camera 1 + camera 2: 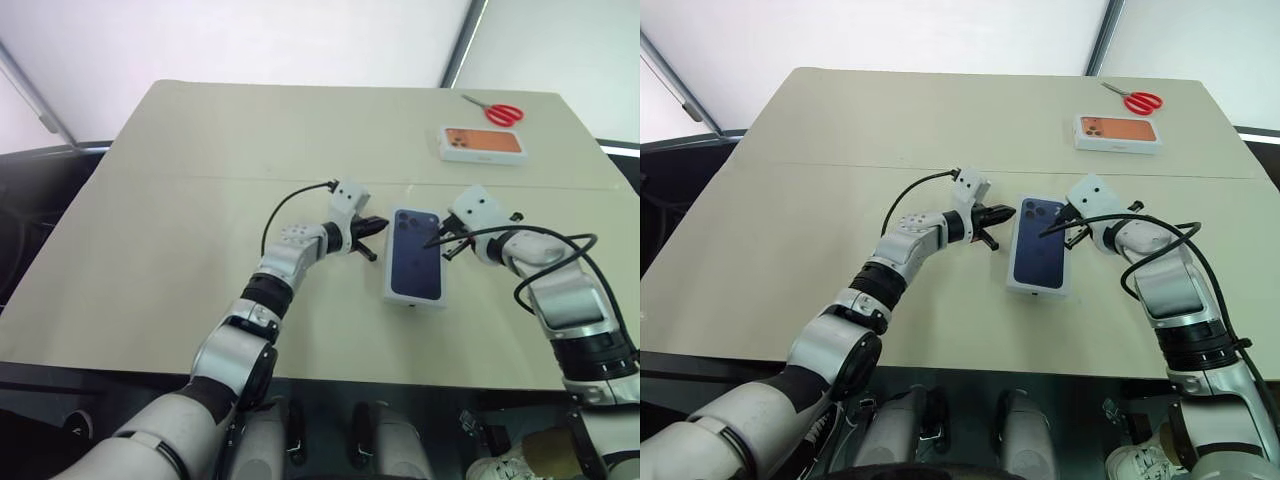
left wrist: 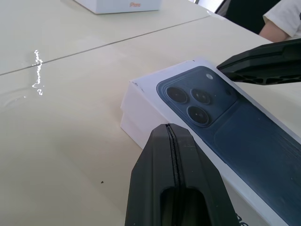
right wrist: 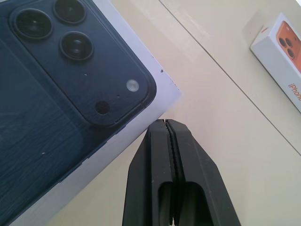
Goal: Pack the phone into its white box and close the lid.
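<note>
Closed fingers of both grippers (image 1: 368,226) (image 1: 440,240) flanking the lid (image 1: 415,256)

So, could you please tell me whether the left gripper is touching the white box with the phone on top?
Touching. In the left wrist view, the tips of the shut left gripper meet the side of the white box.

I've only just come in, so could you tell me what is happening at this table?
The robot is working at a closed white box printed with a dark blue phone picture. Its left gripper and right gripper, both shut and empty, sit at either side of the box's far end. An orange-print box and red scissors lie beyond.
</note>
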Available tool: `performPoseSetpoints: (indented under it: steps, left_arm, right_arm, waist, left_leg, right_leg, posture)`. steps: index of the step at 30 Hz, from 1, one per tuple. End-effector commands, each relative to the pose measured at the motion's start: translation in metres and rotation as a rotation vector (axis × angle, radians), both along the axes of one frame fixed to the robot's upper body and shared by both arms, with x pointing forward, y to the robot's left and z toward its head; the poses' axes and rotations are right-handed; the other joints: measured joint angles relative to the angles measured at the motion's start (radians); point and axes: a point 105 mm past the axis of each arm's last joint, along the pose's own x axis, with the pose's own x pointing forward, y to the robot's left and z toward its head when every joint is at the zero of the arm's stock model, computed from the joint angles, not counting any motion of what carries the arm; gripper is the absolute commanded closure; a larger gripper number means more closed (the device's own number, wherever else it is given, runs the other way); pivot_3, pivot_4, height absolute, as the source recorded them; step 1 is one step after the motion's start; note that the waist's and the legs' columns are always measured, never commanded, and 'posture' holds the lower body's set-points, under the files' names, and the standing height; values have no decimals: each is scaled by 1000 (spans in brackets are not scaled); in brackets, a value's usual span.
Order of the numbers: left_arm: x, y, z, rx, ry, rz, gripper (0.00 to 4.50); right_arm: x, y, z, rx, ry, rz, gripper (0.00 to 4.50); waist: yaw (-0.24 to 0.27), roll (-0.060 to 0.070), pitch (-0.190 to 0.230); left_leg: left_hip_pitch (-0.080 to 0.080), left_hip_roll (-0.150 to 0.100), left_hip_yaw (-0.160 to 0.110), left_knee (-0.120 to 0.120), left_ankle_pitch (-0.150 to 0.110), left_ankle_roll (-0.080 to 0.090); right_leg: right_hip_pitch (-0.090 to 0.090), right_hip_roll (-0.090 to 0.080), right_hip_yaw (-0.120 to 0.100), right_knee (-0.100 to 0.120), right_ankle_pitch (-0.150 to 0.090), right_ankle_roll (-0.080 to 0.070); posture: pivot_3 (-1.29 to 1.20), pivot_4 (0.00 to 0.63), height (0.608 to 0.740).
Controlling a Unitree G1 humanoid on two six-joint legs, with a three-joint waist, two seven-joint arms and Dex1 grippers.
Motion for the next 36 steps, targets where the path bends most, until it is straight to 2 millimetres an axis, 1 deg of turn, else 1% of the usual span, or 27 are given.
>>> performPoseSetpoints:
  steps: [1,5,9,11,13,16,17,19,22,24,26,28,31,33,35,36]
  left_arm:
    - [-1,-11,16,-14,-56,-24,4500]
    - [1,-9,10,-6,-36,-7,4500]
    - [5,-3,10,11,-52,23,4500]
    - [8,2,13,4,-62,36,4500]
    - [10,6,21,-18,-78,43,4500]
    - [12,9,36,-70,-88,53,4500]
    - [12,9,40,-92,-85,57,4500]
    - [13,5,49,-124,-90,56,4500]
    - [10,-8,47,-95,-104,35,4500]
    - [5,-15,33,-57,-84,14,4500]
    - [-3,-21,14,-23,-41,-26,4500]
    - [-10,-21,-2,31,-29,-65,4500]
    - [-19,-20,-19,103,-14,-122,4500]
    - [-25,-15,-28,139,-18,-160,4500]
    - [-31,-11,-21,82,-35,-207,4500]
    - [-36,-7,-17,54,-48,-244,4500]
  right_arm:
    - [5,12,11,-2,-49,33,4470]
    - [3,10,-2,-33,-23,22,4470]
    - [1,7,-2,-45,-18,24,4470]
    - [3,3,7,-52,-53,20,4470]
    - [5,-1,23,-19,-106,13,4470]
    - [6,1,42,76,-159,24,4470]
    - [7,1,46,123,-167,18,4470]
    - [7,6,48,158,-174,35,4470]
    - [7,17,37,157,-136,72,4470]
    - [5,23,22,135,-90,91,4470]
    - [-2,27,2,101,-15,116,4470]
    - [-11,29,-10,66,28,155,4470]
    - [-19,28,-17,61,63,171,4470]
    - [-30,29,-24,47,111,215,4470]
    - [-45,31,-30,40,176,278,4470]
    - [-51,33,-30,59,201,306,4470]
  waist:
    - [0,0,0]
    - [-1,0,0]
    - [-3,0,0]
    - [-6,0,0]
    - [-7,0,0]
    - [-8,0,0]
    - [-8,0,0]
    - [-6,0,0]
    - [0,0,0]
    - [2,0,0]
    - [2,0,0]
    - [-1,0,0]
    - [-6,0,-1]
    - [-6,0,-2]
    - [-5,-1,-3]
    - [-5,-1,-3]
  left_leg:
    - [0,0,0,0,0,0]
    - [0,0,0,0,0,0]
    - [0,0,0,0,0,0]
    - [0,0,0,0,0,0]
    - [0,0,0,0,0,0]
    - [0,0,0,0,0,0]
    - [0,0,0,0,0,0]
    - [0,0,0,0,0,0]
    - [1,0,0,0,0,0]
    - [0,-1,0,0,0,0]
    - [1,-1,0,0,0,0]
    - [1,-1,0,0,0,0]
    - [2,0,0,0,0,-1]
    - [5,0,0,0,0,-1]
    - [5,0,-1,0,0,0]
    - [5,0,-1,0,0,0]
  right_leg:
    - [0,0,0,0,0,0]
    - [0,0,0,0,0,0]
    - [0,0,0,0,0,0]
    - [0,0,0,0,0,0]
    - [0,0,0,1,0,0]
    - [0,0,0,1,0,0]
    - [0,0,0,1,0,0]
    - [0,0,0,1,0,0]
    - [0,0,0,1,0,0]
    - [0,0,0,1,0,0]
    - [1,0,0,1,0,0]
    - [1,0,0,1,0,0]
    - [1,0,0,2,0,0]
    - [4,0,0,2,0,0]
    - [4,0,0,1,0,0]
    - [4,0,0,1,0,0]
  posture:
    - [0,150,738]
    - [0,150,738]
    - [0,150,738]
    - [0,150,738]
    - [0,150,738]
    - [0,150,738]
    - [0,150,738]
    - [0,150,738]
    - [0,150,738]
    - [0,150,738]
    - [0,150,738]
    - [0,150,738]
    - [0,150,738]
    - [0,150,738]
    - [0,150,738]
    - [0,150,738]
